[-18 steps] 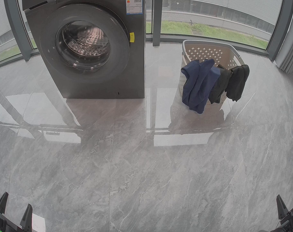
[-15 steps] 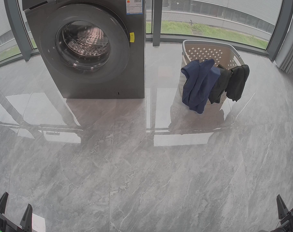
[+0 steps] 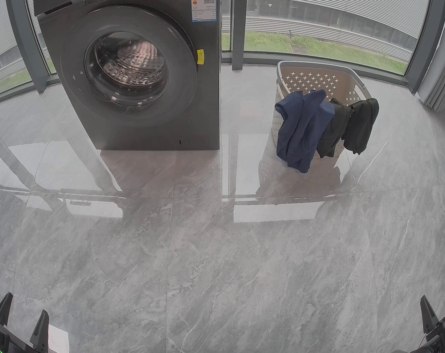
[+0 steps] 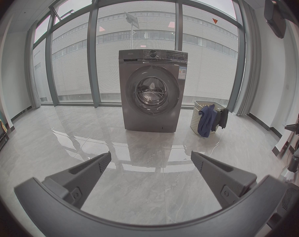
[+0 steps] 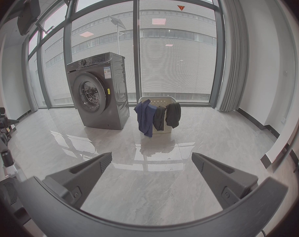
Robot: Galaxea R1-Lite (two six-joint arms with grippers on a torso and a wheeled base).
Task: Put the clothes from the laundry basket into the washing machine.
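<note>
At the bottom left corner of the head view, the left tool [image 3: 21, 317] has its two fingers spread wide and holds nothing. At the bottom right, the right tool [image 3: 440, 301] is just as wide apart and empty. Glossy grey floor [image 3: 222, 270] lies beyond them. Farther up, right of centre, the laundry basket [image 3: 305, 66] has a blue garment [image 3: 303, 128] and two dark garments [image 3: 359, 123] draped over its near rim. In the upper left stands the washing machine [image 3: 193, 99], drum [image 3: 126, 68] facing the camera, well apart from the basket.
</note>
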